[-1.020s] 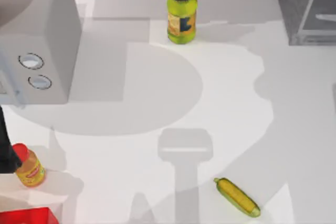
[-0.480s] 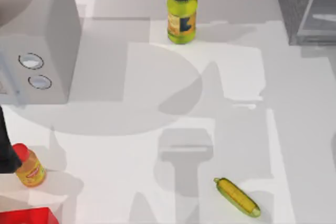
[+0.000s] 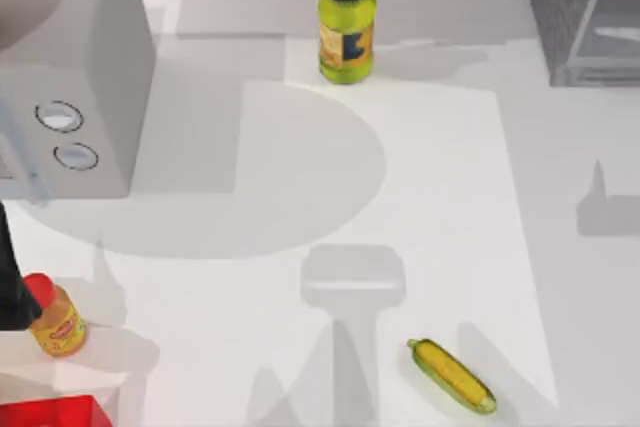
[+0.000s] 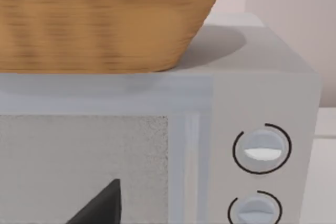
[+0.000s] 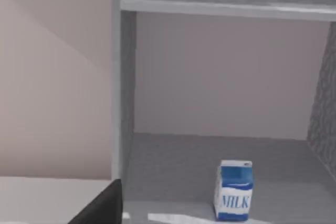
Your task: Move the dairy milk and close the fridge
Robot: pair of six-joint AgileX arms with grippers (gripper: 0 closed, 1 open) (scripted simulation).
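**Blue-topped milk standing inside open fridge**

Blue-and-white dairy milk (image 5: 233, 190) stands upright on the fridge (image 3: 580, 17) floor at the table's far right, door open, so closing looks like the step left. The right wrist camera faces the interior; grip state can't tell. Left arm parked facing the microwave (image 4: 157, 145), far left, basket (image 4: 100, 19) on top.

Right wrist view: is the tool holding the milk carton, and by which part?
No hold on it. The dairy milk stands upright and alone on the floor of the open fridge, with nothing touching it. Whether the tool grips anything else cannot be told.
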